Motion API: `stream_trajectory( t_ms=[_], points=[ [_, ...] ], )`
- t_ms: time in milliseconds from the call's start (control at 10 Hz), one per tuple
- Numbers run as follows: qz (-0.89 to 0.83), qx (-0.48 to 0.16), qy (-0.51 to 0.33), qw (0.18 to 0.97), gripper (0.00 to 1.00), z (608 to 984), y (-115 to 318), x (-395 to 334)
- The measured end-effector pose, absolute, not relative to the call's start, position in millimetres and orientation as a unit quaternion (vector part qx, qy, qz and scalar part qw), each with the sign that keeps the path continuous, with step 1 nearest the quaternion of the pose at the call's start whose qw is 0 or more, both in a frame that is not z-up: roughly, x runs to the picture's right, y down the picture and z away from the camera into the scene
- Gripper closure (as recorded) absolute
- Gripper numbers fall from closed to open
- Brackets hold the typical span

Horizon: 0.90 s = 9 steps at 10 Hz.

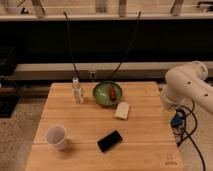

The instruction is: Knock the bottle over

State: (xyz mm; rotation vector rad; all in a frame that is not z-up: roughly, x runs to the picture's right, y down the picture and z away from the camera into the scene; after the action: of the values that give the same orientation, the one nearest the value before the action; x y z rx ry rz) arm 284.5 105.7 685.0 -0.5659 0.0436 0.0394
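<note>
- Camera view, the bottle point(77, 91): small, slim and clear, with a white cap and a pale band round its middle. It stands upright at about 10 o'clock on the tabletop, near the back edge.
- The bottle is just beside the green bowl point(106, 100), at the bowl's 9 o'clock, and does not touch it.
- The green bowl sits at 12 o'clock on the table. In it lies a red oblong item point(112, 92), possibly a pepper, though the view is too soft to tell.
- A white paper cup point(56, 136) stands upright at 8 o'clock, well apart from the bottle. Its mouth faces up and its inside looks plain white.
- A pale rectangular block point(122, 110) lies just beside the bowl at its 5 o'clock. A black phone point(109, 141) lies flat and skewed at 6 o'clock on the table.
- The gripper point(167, 116) hangs under the bulky white arm point(189, 86) at the table's 3 o'clock edge, well apart from the bottle. Its jaws are spread and nothing is in them.
- The surface is a wooden table point(145, 150) of light planks.
- Behind it run a pale ledge and a dark wall. Two black cables point(70, 47) rise from behind the bowl in a V.
- The floor is speckled grey, and dark cords trail on it at 4 o'clock by the robot.
</note>
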Motion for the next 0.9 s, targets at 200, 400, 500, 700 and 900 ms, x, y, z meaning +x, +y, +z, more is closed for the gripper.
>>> stream_trajectory(
  t_ms=[200, 400, 500, 700, 900],
  points=[
    [0.0, -0.266, 0.023, 0.964, 0.2, 693, 93, 270],
    [-0.022, -0.252, 0.022, 0.967, 0.2, 706, 75, 250],
    [-0.026, -0.25, 0.024, 0.968, 0.2, 708, 74, 250],
    [-0.044, -0.241, 0.022, 0.969, 0.2, 712, 65, 237],
    [-0.063, -0.233, 0.018, 0.97, 0.2, 721, 52, 209]
  ],
)
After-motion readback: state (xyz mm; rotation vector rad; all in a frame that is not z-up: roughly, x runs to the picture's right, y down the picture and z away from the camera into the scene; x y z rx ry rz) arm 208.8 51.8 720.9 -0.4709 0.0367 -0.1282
